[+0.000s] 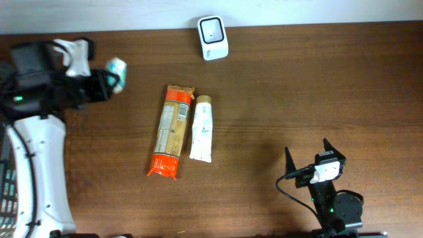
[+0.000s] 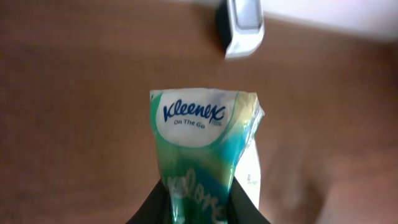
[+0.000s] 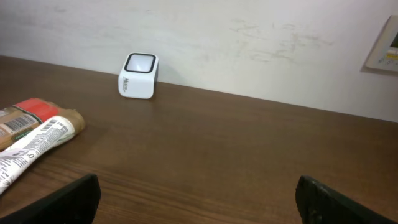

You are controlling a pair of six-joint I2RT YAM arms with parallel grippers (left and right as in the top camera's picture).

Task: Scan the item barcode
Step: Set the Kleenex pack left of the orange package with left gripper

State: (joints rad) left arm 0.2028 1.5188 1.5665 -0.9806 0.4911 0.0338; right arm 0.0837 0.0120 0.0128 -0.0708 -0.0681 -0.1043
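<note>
A green and white Kleenex tissue pack [image 1: 117,68] is lifted above the table at the far left, with my left gripper [image 1: 108,80] shut on its lower end. In the left wrist view the pack [image 2: 199,143] fills the centre, its logo facing the camera, and the black fingers of the left gripper [image 2: 198,202] pinch it from both sides. The white barcode scanner [image 1: 213,38] stands at the table's back edge, well to the right of the pack; it also shows ahead as scanner [image 2: 244,28] and scanner [image 3: 138,76]. My right gripper [image 1: 307,149] rests open near the front right, holding nothing, right gripper [image 3: 199,199].
An orange and tan food packet [image 1: 172,131] and a white tube [image 1: 201,127] lie side by side mid-table. From the right wrist they appear at the left edge, packet [image 3: 18,115] and tube [image 3: 31,149]. A pale wall runs behind the table.
</note>
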